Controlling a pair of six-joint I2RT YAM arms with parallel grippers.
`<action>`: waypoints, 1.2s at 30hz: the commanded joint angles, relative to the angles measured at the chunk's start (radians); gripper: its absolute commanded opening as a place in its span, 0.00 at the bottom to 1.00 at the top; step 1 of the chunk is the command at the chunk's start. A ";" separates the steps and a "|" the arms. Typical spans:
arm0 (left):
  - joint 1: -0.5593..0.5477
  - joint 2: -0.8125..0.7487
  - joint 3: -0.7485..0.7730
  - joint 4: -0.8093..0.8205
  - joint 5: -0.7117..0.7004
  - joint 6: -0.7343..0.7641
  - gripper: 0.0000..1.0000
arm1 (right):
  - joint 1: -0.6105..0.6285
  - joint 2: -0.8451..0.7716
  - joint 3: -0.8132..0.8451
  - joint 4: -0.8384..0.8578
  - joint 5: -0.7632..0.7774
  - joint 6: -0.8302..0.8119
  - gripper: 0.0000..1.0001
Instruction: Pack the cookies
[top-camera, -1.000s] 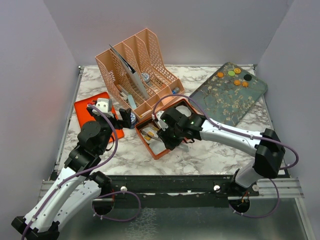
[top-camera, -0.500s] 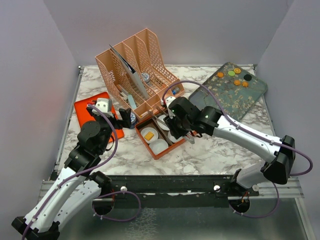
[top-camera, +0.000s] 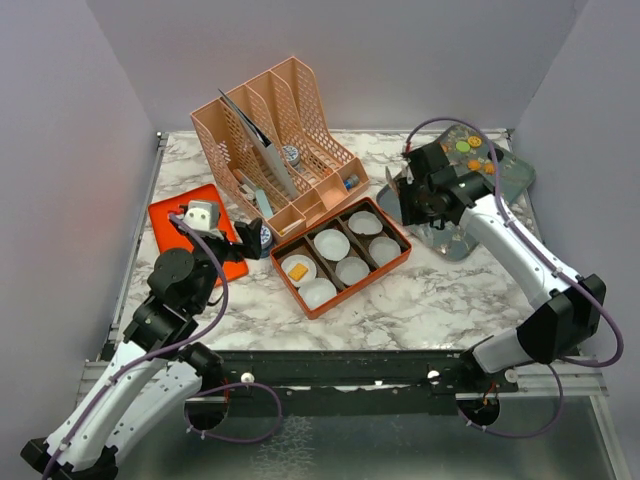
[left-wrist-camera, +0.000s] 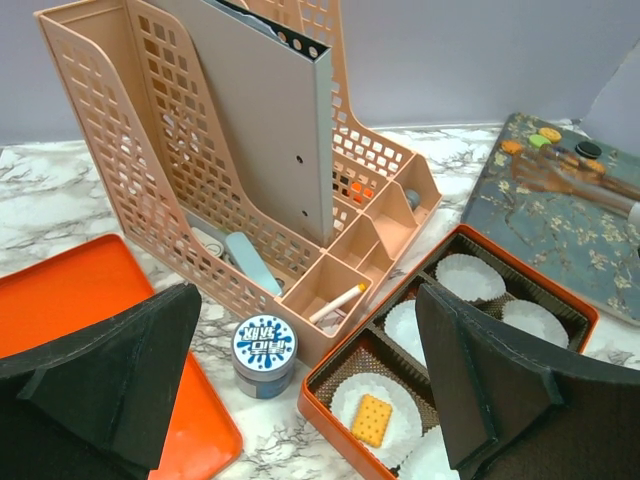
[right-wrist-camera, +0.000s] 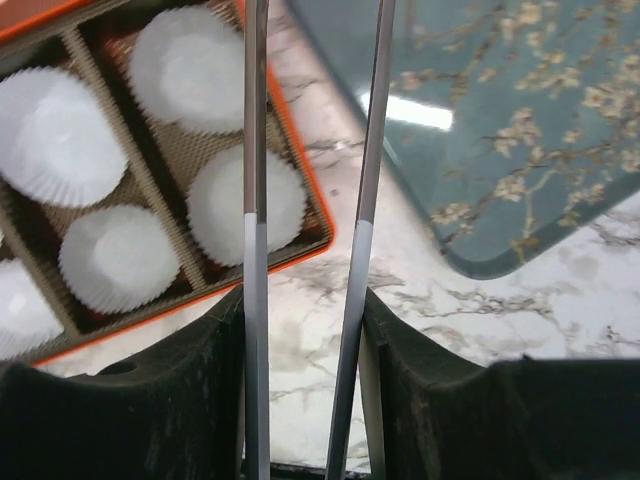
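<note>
Several small cookies lie at the far end of the blue floral tray (top-camera: 446, 236): a green round (top-camera: 462, 147) and orange rounds (top-camera: 475, 141); the left wrist view also shows a black round (left-wrist-camera: 588, 150). One yellow-orange square cookie (top-camera: 297, 270) lies in a white paper cup in the orange box (top-camera: 340, 301), also seen in the left wrist view (left-wrist-camera: 373, 419). My right gripper (top-camera: 412, 195) is shut on metal tweezers (right-wrist-camera: 255, 150) over the tray's near-left edge. My left gripper (left-wrist-camera: 305, 310) is open and empty, left of the box.
A peach mesh file organizer (top-camera: 275, 140) stands behind the box. A blue-and-white tin (left-wrist-camera: 264, 345) sits between it and an orange lid (top-camera: 175, 215). The other paper cups (right-wrist-camera: 60, 135) in the box hold nothing. Grey walls enclose three sides.
My right arm has swung from over the box right and back to the floral tray, still holding the tweezers. The square cookie now shows in its cup. The left arm barely moved.
</note>
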 joint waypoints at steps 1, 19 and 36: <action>-0.028 -0.019 -0.012 0.017 0.023 -0.005 0.99 | -0.128 0.041 0.064 0.003 0.029 -0.021 0.44; -0.094 -0.057 -0.019 0.019 -0.009 0.012 0.99 | -0.506 0.436 0.350 0.048 -0.038 -0.007 0.44; -0.107 -0.051 -0.022 0.022 -0.016 0.018 0.99 | -0.615 0.624 0.515 0.018 -0.027 -0.004 0.48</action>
